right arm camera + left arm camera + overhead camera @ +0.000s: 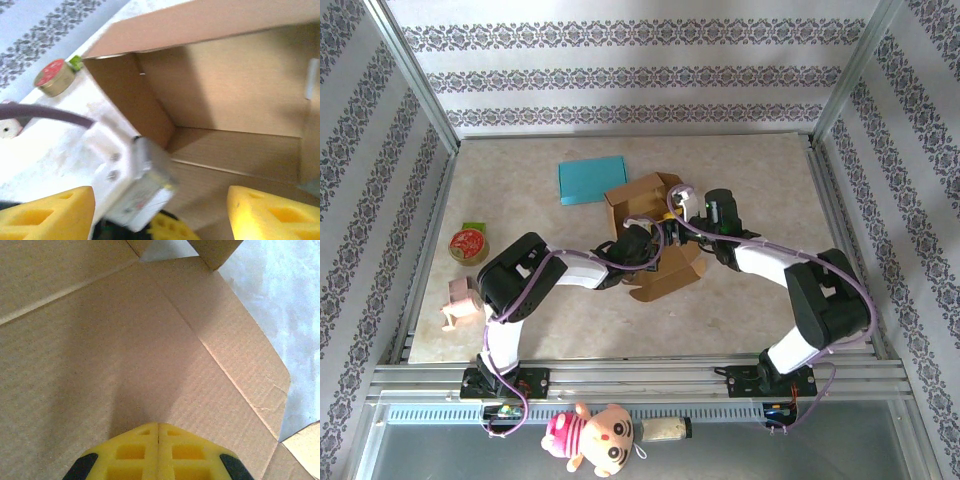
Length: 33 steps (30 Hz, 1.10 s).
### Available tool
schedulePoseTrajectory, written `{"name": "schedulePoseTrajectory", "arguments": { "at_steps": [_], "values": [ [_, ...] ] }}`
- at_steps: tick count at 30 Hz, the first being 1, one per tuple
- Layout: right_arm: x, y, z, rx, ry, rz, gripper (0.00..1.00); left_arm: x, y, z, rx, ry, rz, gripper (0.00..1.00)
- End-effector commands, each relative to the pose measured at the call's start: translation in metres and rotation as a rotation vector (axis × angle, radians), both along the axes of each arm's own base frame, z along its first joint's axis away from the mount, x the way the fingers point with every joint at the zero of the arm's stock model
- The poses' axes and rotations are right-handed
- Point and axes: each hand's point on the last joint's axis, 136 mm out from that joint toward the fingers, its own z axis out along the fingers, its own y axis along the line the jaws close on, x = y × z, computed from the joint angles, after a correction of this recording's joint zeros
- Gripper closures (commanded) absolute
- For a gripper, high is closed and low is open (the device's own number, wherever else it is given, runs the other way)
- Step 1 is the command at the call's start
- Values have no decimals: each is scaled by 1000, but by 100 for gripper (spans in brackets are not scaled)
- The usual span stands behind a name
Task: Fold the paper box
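While far walls of the paper box (640, 192) stand raised, its near flaps lie flat and unfolded, left tool (158, 426) pressed together, right tool (165, 210) spread apart

Left arm (570, 268) and right arm (765, 262) converge on paper box (640, 195) mid-table; teal sheet (592, 179) just behind, tin (468, 243) and pink toy (460, 300) at left edge; right side of table (780, 190) open.

Paper box (125, 355): brown corrugated cardboard, matt, fine ribbed grain. Left claw (158, 426), right claw (160, 205): yellow, matt, foam-like, moulded cells. Counter (750, 180): pale marbled, smooth, faint sheen. Teal sheet (592, 180): flat, matt, paper-like. Tin (468, 243): shiny metal rim, red lid. Plush toy (592, 437): soft cloth. Frame rails (640, 378): bare metal.
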Motion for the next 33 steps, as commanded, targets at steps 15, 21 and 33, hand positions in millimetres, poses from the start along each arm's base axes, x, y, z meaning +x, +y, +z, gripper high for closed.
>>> {"name": "schedulePoseTrajectory", "arguments": {
  "at_steps": [15,21,33],
  "values": [
    [36,-85,79,-59,-295,-200,31,1,-4,-3,15,13,-35,100],
    [91,-135,66,-142,-317,-221,31,2,-6,1,10,5,-46,100],
    [130,-130,-5,-432,-408,80,36,1,-12,1,-1,16,-70,100]
  ]
}}
